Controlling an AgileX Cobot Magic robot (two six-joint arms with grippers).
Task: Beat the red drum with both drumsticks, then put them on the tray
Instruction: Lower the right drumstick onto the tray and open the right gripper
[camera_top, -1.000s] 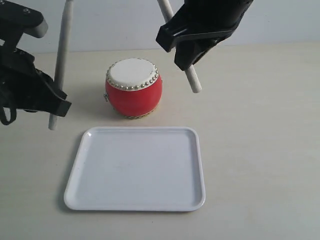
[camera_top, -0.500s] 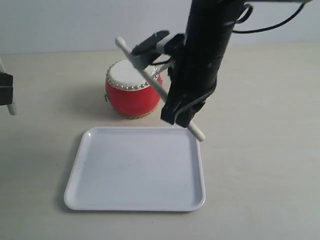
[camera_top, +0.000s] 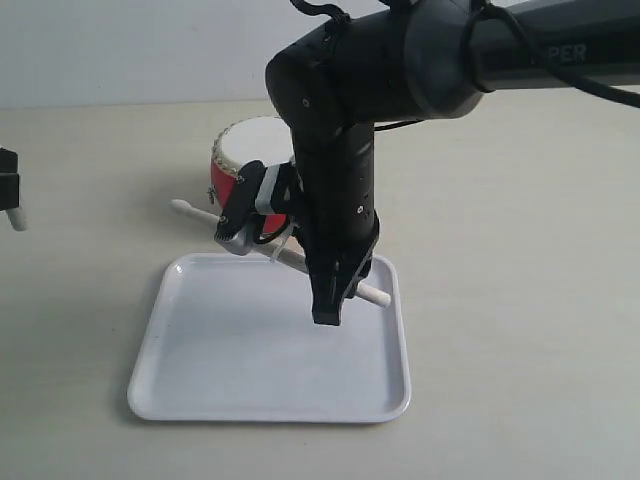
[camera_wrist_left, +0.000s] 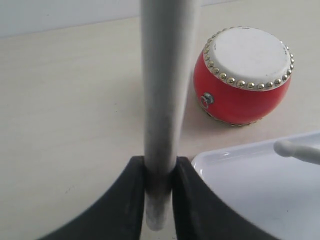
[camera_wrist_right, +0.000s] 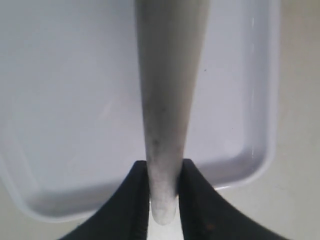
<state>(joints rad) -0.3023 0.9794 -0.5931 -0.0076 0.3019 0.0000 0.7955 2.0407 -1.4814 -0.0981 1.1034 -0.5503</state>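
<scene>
The red drum (camera_top: 228, 178) stands behind the tray (camera_top: 250, 360), mostly hidden by my right arm; the left wrist view shows the drum (camera_wrist_left: 242, 75) whole. My right gripper (camera_top: 346, 290) is shut on one drumstick (camera_top: 200, 214) near its butt end. That stick lies almost flat over the tray's back part, its rounded tip pointing left past the rim. In the right wrist view the drumstick (camera_wrist_right: 170, 90) runs over the tray (camera_wrist_right: 75, 100) from the gripper (camera_wrist_right: 164, 195). My left gripper (camera_wrist_left: 159, 190) is shut on the other drumstick (camera_wrist_left: 167, 100), at the exterior view's far left edge (camera_top: 10, 195).
The beige tabletop (camera_top: 520, 300) stretches around the tray and drum. My right arm (camera_top: 340, 150) crosses the middle and hangs over the tray's back half. The tray's corner (camera_wrist_left: 260, 180) and the other stick's tip (camera_wrist_left: 295, 150) show in the left wrist view.
The right arm has dropped and swung left, bringing its drumstick from a steep slant to nearly flat over the tray's back edge. The left gripper has drawn back to the left edge.
</scene>
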